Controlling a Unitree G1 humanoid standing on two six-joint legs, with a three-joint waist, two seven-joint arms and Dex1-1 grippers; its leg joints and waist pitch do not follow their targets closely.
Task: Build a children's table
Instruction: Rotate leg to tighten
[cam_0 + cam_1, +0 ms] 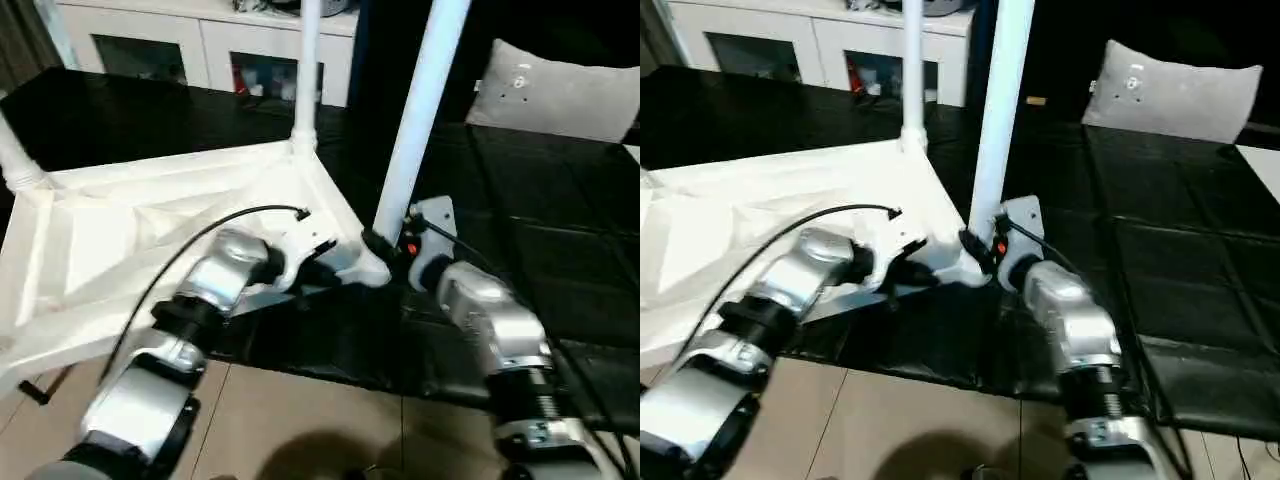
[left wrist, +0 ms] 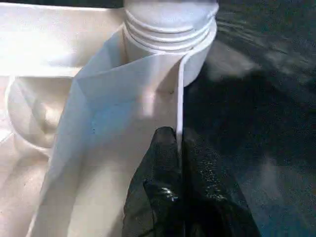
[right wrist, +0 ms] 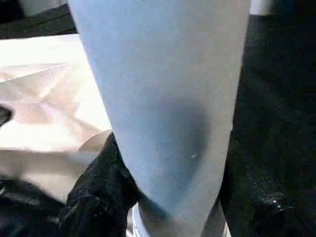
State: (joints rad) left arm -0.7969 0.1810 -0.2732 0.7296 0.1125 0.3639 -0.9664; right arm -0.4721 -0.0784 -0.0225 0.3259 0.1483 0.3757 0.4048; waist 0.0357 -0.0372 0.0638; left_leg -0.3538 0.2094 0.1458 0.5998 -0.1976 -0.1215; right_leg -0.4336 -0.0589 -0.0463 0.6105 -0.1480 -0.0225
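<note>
Left gripper (image 2: 178, 163) pinches the inverted white plastic tabletop's rim wall (image 2: 123, 98) on the black mat (image 1: 560, 230); right gripper (image 1: 385, 245) clasps the upright white tapered leg (image 3: 163, 98) at its corner socket (image 2: 170, 29), threads visible from the left wrist.

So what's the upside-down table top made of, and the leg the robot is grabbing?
The table top looks like white moulded plastic: thin walls, ribs underneath, a slight sheen. The leg held by the right gripper looks like smooth white plastic tubing too, with a soft gloss, though painted metal can't be ruled out by sight alone.
</note>
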